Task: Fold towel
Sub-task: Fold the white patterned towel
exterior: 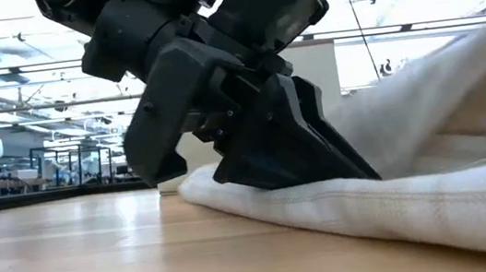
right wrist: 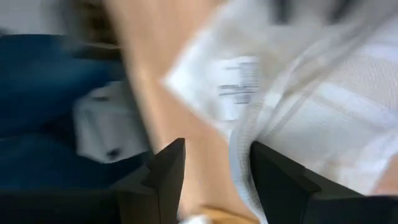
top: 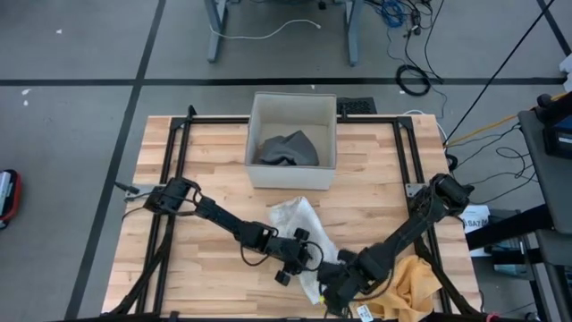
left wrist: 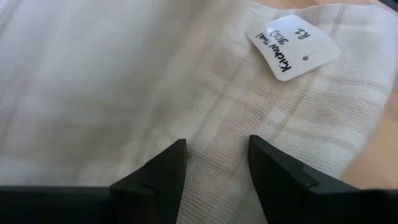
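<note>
Table [top: 206, 152]: wooden slats filling the lower middle of the high view, framed by black rails.
Bin [top: 292, 105]: sitting at twelve o'clock, holding a grey cloth [top: 288, 148].
Towel [top: 295, 220]: lying crumpled at six o'clock, between both grippers.
Yellow cloth [top: 417, 279]: bunching at five o'clock.
Left gripper [left wrist: 216, 163]: fingers spreading apart, pressing down on the towel's weave.
Right gripper [right wrist: 217, 163]: fingers standing apart beside the towel's edge, gripping nothing.
Tag [left wrist: 292, 43]: resting on the towel.

Wooden bench [top: 179, 268] and its load

A white box [top: 291, 172] stands at the far edge; the pale towel [top: 295, 217] lies mid-bench, a yellow cloth [top: 418, 279] at the near right corner.
</note>
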`<act>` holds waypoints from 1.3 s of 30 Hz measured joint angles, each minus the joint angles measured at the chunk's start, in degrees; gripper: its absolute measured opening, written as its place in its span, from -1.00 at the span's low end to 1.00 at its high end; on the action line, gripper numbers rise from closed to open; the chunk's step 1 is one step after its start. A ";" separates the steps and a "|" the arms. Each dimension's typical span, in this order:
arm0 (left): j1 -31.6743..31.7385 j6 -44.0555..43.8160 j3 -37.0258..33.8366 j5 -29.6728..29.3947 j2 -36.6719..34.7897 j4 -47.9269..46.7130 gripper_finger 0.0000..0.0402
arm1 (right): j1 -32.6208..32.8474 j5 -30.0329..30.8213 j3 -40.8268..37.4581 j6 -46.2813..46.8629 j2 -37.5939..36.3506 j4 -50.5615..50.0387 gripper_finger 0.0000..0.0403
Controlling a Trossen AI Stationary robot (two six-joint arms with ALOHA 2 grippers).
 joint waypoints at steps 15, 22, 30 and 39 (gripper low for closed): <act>0.18 -0.48 -0.04 -0.12 0.04 -0.64 -0.11 | -2.46 25.09 -0.02 -5.21 -2.19 -9.76 -0.18; -0.19 -1.21 -0.04 -0.14 0.04 -0.92 -0.11 | -0.74 10.10 -0.04 -4.54 -2.40 -17.62 -0.18; -0.07 -1.23 -0.06 -0.02 0.09 -0.88 -0.11 | 3.07 5.35 -0.13 0.77 -3.09 -17.49 -0.18; -0.10 -1.29 -0.06 0.04 0.10 -0.95 -0.11 | 4.99 8.26 -4.03 4.34 -2.77 5.51 -0.18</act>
